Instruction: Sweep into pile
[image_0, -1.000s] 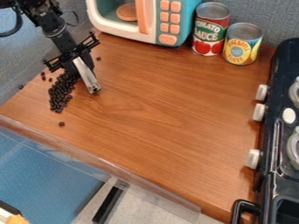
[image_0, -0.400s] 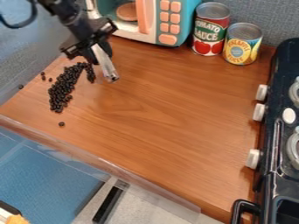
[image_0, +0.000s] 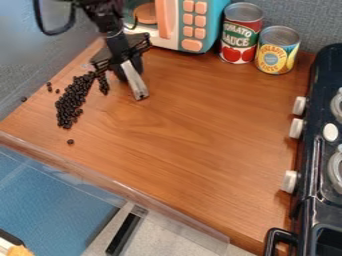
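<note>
Clock dirs below are from desk ctr unless noted. Robot arm (image_0: 103, 15) comes in at 11 o'c, blk cable (image_0: 63, 30) looped on its 9 o'c side, & gripper (image_0: 129, 70) hangs over the desk (image_0: 194, 125) at approx 11. Fingers are clamped on a lt-grey bar (image_0: 135, 82), which slants down twd gripper's 5 o'c; can't tell if its tip touches the wood. Main heap of sm. blk beads (image_0: 70, 102) sits at approx 10 o'c, i.e. gripper's 8, as a long, uneven band running from its own 1 o'c to its 7. A short row of beads (image_0: 103, 83) hangs off the band's top end, just beside the gripper. Strays: one bead (image_0: 70, 142) at the band's 6 o'c, a few more (image_0: 49, 86) just off its 10, plus one (image_0: 24, 99) at its 9, by the desk's edge. Toy microwave (image_0: 192, 25), teal & white w/ orange btns, is at 12 o'c; round orange pc (image_0: 145, 13) inside, partly hidden by its handle. Red-labelled can (image_0: 240, 35) at 1 o'c, yellow-labelled can (image_0: 277, 50) just beside it, b/w 1 & 2; both upright. Blk toy stove (image_0: 320, 150) w/ white knobs (image_0: 289, 181) at 3-4 o'c, blk handle (image_0: 277, 237) at 5. Clear strip (image_0: 127, 192) runs along desk's near edge, 8 to 6 o'c.
</note>
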